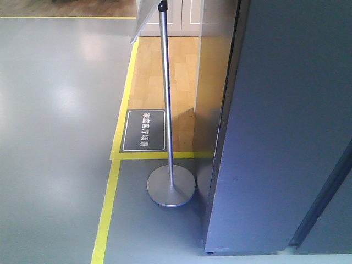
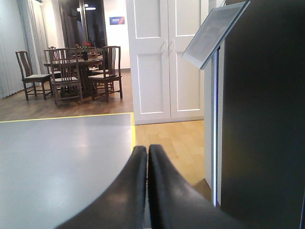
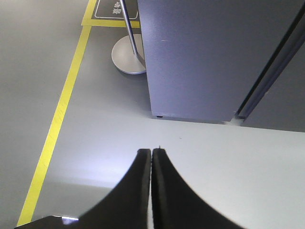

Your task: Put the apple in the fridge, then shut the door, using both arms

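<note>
Currently | tall dark grey smooth-faced fridge [image 3: 209, 57] seen ahead-right of both jaws | left gripper [image 2: 147, 157], right gripper [image 3: 151, 155] closed, empty | apple unseen

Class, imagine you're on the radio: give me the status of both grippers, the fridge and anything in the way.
Left gripper shut, empty. Right gripper shut, empty. Fridge close ahead, apple not in view. Sign stand beside its left corner.
</note>
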Robot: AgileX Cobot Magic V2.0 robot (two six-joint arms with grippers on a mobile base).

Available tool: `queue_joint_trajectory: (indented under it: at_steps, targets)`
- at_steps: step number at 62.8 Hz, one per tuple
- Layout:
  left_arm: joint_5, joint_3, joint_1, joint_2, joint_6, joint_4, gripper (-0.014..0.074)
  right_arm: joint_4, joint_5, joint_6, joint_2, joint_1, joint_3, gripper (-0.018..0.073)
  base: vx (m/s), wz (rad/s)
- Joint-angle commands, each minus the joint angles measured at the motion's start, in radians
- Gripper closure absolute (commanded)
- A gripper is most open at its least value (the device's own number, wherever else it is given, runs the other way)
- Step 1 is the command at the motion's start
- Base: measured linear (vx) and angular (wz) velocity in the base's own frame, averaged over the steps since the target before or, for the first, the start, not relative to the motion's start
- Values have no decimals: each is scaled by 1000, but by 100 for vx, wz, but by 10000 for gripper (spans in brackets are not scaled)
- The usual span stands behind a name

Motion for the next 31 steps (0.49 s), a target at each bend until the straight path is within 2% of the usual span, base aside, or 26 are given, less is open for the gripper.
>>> queue_joint_trajectory:
  at_steps: [1,20,26,31]
  targets:
    - [-80,27,2,-15,0,-5,603,5,-52,2,12,2,-23,563,0,0]
    - [-105,27,2,-16,-5,-7,603,5,-52,2,12,2,-23,563,0,0]
    - [-91,27,2,-16,-17,44,603,5,-52,2,12,2,-23,563,0,0]
    - [-77,27,19,-16,-92,103,603,5,-52,2,12,2,-23,563,0,0]
